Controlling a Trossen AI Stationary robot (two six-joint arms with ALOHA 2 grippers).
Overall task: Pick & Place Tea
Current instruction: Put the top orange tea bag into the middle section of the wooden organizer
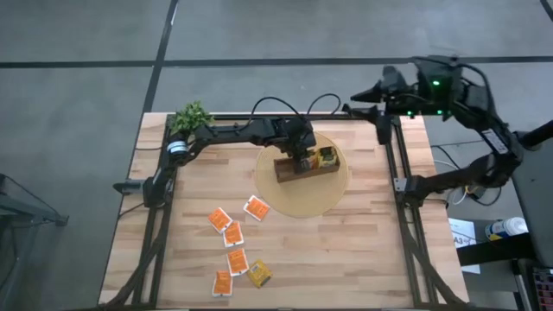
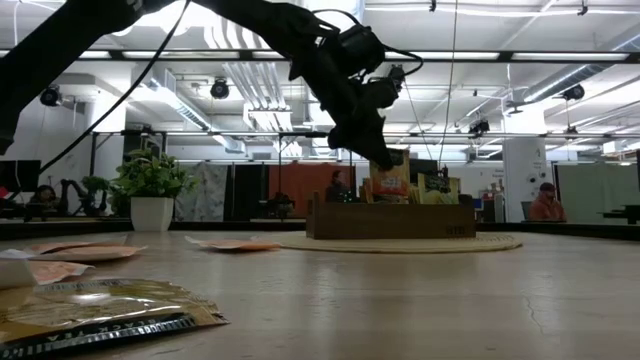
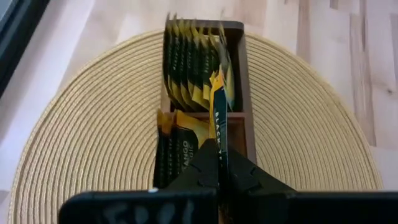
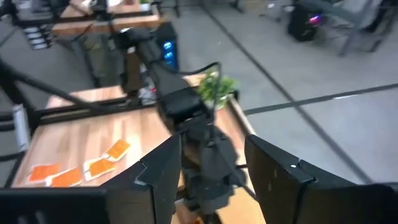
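A brown wooden box (image 1: 304, 171) stands on a round woven placemat (image 1: 333, 194) at the table's far middle. Yellow, dark-labelled tea sachets (image 3: 186, 68) stand on edge in its compartments. My left gripper (image 1: 301, 158) hangs over the box, shut on one yellow sachet (image 3: 217, 115). Several orange-and-white sachets (image 1: 233, 233) and one yellow sachet (image 1: 258, 273) lie flat on the near left of the table. My right gripper (image 4: 211, 180) is raised beyond the table's far right corner, open, with nothing between its fingers. My left gripper pinches the yellow sachet's upper end (image 3: 218, 152) between its two fingers (image 3: 202, 168), slanting down from the table's left. The sachet shows edge-on and hangs below the fingertips. Its lower end (image 2: 392, 192) reaches down among the sachets in the box.
A small potted plant (image 1: 192, 117) stands at the far left corner. Black frame rails (image 1: 402, 164) run along the table's sides. Bare wood lies between the placemat and the loose sachets. In the low view, a yellow sachet (image 2: 100, 310) lies close to the camera.
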